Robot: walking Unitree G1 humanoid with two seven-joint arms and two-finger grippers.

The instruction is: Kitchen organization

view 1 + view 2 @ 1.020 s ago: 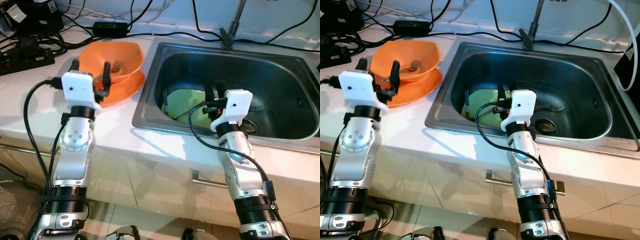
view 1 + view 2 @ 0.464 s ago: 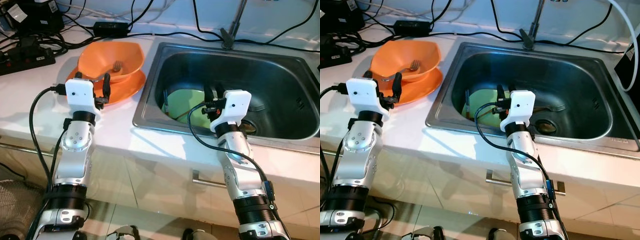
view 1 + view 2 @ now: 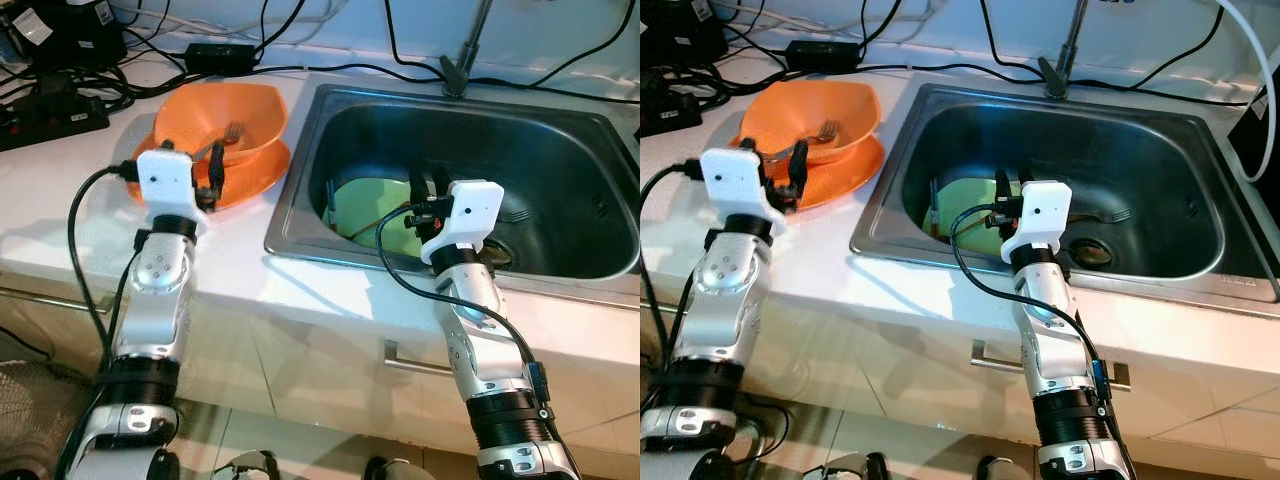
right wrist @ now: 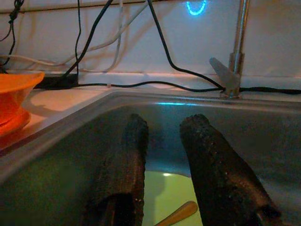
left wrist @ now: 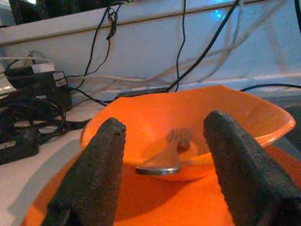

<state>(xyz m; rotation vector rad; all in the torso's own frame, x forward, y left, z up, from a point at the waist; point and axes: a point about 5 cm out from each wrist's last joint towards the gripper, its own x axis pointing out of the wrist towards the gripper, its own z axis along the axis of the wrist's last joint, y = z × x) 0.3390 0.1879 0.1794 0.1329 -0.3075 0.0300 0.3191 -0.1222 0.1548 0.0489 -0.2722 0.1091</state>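
An orange bowl sits on an orange plate on the white counter, left of the sink. A metal fork lies in the bowl. My left gripper is open just above the plate's near rim, pointing at the bowl and fork and holding nothing. In the steel sink lies a pale green plate with a wooden-handled utensil on it, and a second fork lies near the drain. My right gripper hangs over the green plate, fingers a little apart and empty.
A faucet stands behind the sink. A black power strip, an adapter and several cables crowd the back of the counter. The counter's front edge runs just under both wrists.
My left arm has shifted slightly right and its gripper has tipped closer to the orange plate. The right arm has not moved.
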